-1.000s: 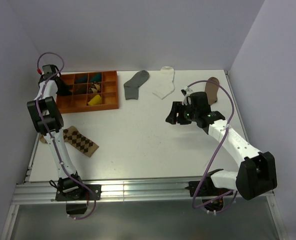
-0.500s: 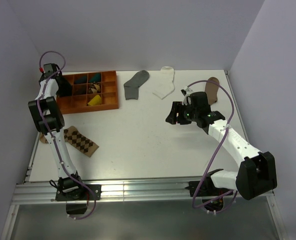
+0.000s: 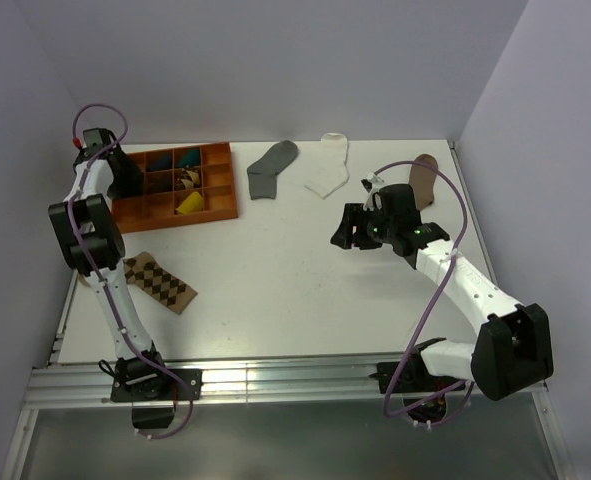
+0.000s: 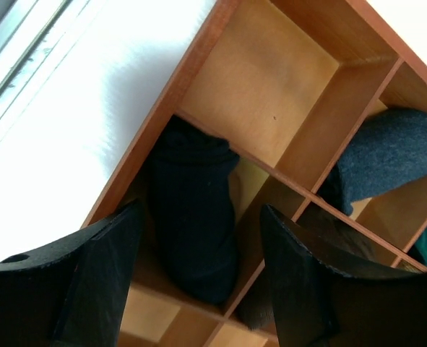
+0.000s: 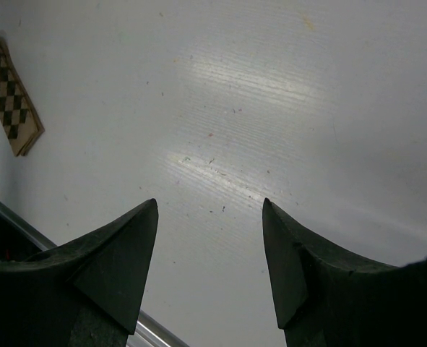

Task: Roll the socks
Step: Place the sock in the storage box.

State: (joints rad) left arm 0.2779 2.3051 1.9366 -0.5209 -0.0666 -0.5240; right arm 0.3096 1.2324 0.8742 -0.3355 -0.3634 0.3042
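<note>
A rolled black sock (image 4: 195, 217) lies in an end compartment of the orange wooden tray (image 4: 191, 65). My left gripper (image 4: 202, 210) hangs open just above it, one finger on each side, not pinching it. In the top view the left gripper (image 3: 125, 175) is at the tray's left end. A grey sock (image 3: 272, 168) and a white sock (image 3: 329, 172) lie flat at the back of the table. My right gripper (image 3: 347, 228) is open and empty over bare table, and it shows the same in the right wrist view (image 5: 209, 202).
The tray (image 3: 215, 212) also holds a dark grey-blue roll (image 4: 394, 155) and other rolled items. A diamond-patterned sock (image 3: 160, 282) lies at the front left, also in the right wrist view (image 5: 11, 94). A brown sock (image 3: 425, 178) lies at the back right behind the right arm.
The left arm has shifted slightly left and back at the tray's end. The right arm and the flat socks have not moved.
</note>
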